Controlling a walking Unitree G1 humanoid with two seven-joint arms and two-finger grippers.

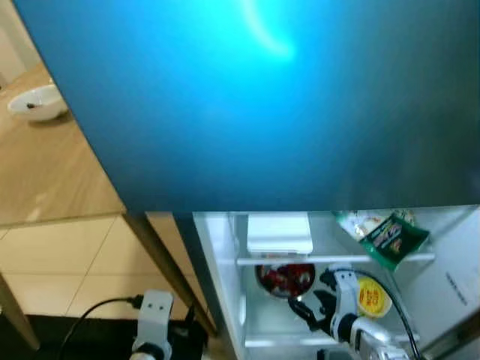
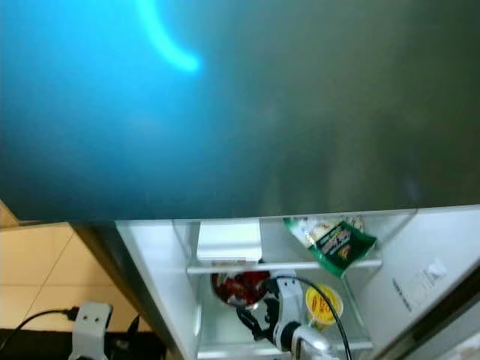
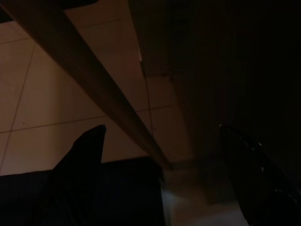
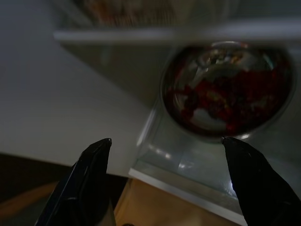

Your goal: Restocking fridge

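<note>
Right gripper (image 1: 311, 306), fingers spread and empty, facing bowl (image 4: 228, 92) of red food on lower fridge shelf (image 4: 188, 181); bowl probably rigid, slick, spillable; grasp rim; left gripper (image 3: 160, 176) idle, spread.

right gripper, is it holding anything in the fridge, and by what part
Nothing is held. The right gripper is open, its fingers apart in front of the bowl of red food on the fridge shelf, not touching it.
</note>
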